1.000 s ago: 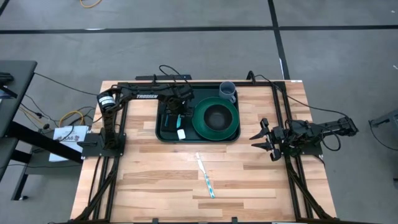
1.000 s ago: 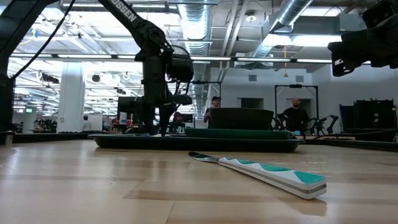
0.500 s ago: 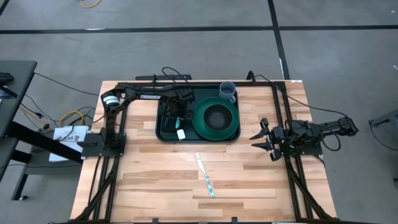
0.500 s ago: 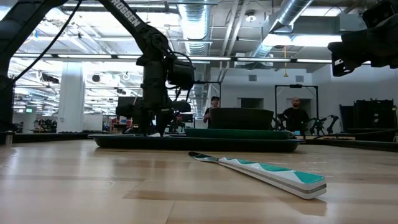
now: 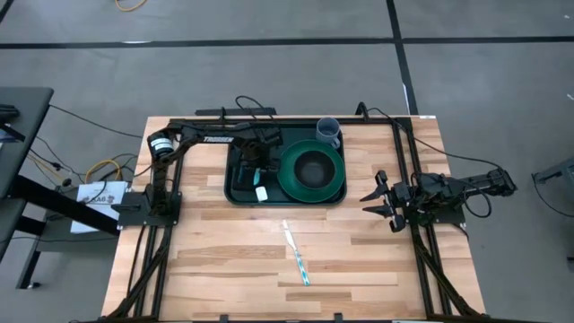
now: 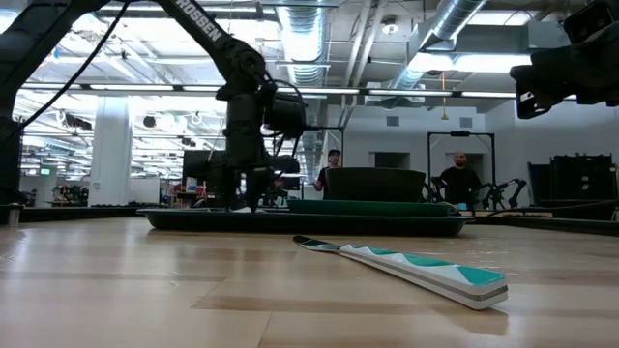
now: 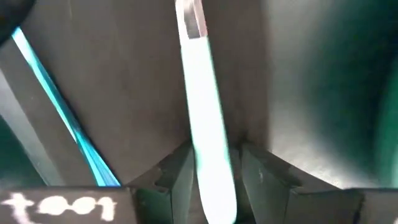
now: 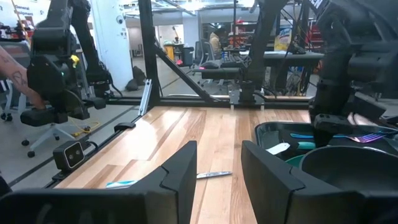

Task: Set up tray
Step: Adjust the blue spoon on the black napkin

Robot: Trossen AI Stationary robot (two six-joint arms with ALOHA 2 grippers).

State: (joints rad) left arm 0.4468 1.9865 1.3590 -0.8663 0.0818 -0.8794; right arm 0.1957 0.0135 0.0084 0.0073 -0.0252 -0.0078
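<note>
The dark green tray (image 5: 231, 193) lies at the table's far middle, with a round green plate (image 5: 289, 179) on its right half. My left gripper (image 5: 255, 169) points down over the tray's left half and is open. A white-and-teal utensil lies flat in the tray, and its handle (image 7: 205, 124) runs between the fingers. The handle's free end (image 5: 261, 193) pokes out on the near side of the gripper. A second utensil with a blue handle (image 8: 300, 134) lies beside it. My right gripper (image 5: 377, 203) waits open at the table's right edge. My left gripper (image 7: 217, 180) comes from above, pointing down. One finger (image 7: 180, 180) stands on each side of the white-and-teal handle, which lies along the gap and flat in the tray. I cannot tell whether either finger touches it.
A grey-blue cup (image 5: 328, 131) stands in the tray's far right corner. A knife with a white-and-teal handle (image 5: 297, 256) lies on the bare wood nearer the front. People stand in the room behind the table.
</note>
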